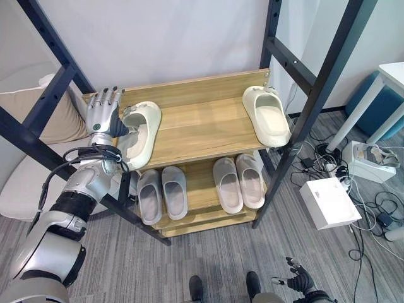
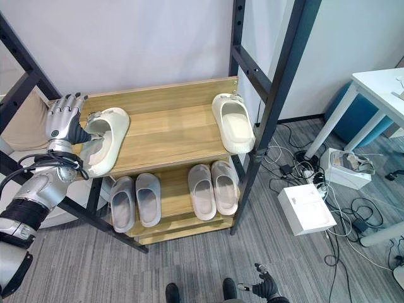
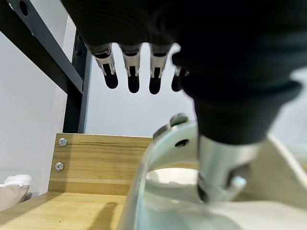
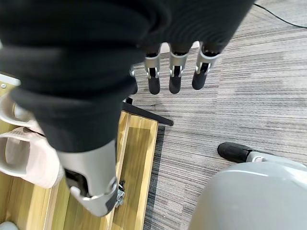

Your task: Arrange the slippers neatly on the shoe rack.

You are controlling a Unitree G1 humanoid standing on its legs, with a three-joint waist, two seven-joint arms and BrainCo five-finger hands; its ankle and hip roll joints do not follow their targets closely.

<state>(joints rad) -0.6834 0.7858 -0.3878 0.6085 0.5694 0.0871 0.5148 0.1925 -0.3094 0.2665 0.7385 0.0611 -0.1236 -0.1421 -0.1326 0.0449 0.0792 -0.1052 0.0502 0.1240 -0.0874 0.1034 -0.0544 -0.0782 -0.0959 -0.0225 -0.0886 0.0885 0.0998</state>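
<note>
On the wooden shoe rack's top shelf (image 1: 196, 123) a cream slipper (image 1: 142, 132) lies at the left end, its heel past the front edge. My left hand (image 1: 104, 113) stands just left of it, open, fingers (image 3: 133, 72) straight and pointing up, thumb (image 3: 220, 163) reaching into the slipper's opening. A second cream slipper (image 1: 268, 115) lies at the shelf's right end, toe to the back. The lower shelf holds two grey pairs (image 1: 162, 194) (image 1: 238, 183). My right hand (image 1: 302, 281) hangs low near the floor, open, its fingers (image 4: 175, 72) straight.
Black metal frame posts (image 1: 315, 95) stand around the rack, one slanting across its left front (image 1: 38, 120). A white box (image 1: 329, 202) and tangled cables (image 1: 372, 214) lie on the carpet to the right. A white table (image 1: 391, 76) is at far right, a pale cushion (image 1: 25, 101) at left.
</note>
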